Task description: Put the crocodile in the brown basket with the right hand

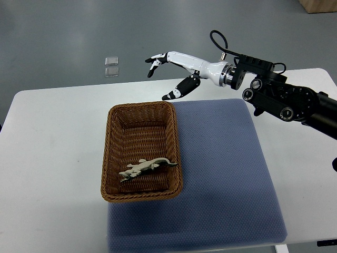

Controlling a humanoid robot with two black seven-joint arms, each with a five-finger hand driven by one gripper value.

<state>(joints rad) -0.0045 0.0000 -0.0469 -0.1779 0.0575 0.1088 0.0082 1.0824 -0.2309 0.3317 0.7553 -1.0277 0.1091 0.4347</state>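
Crocodile, a pale grey toy figure (146,167), lies flat in the lower part of the rectangular brown woven wicker basket (110,158), just left of the frame's centre; its head points to the lower left and its tail reaches the basket's right wall. The basket stands on the white table (52,153), nearly all of it on the left part of a blue-grey textured mat (221,174). The white right hand (181,62) hangs in the upper middle of the frame, above the basket's far rim and well apart from the toy; its black-tipped fingers (155,60) are spread and hold nothing. Its black forearm (287,100) enters from the right edge. Two small clear squares (111,67) lie on the grey floor at upper left.
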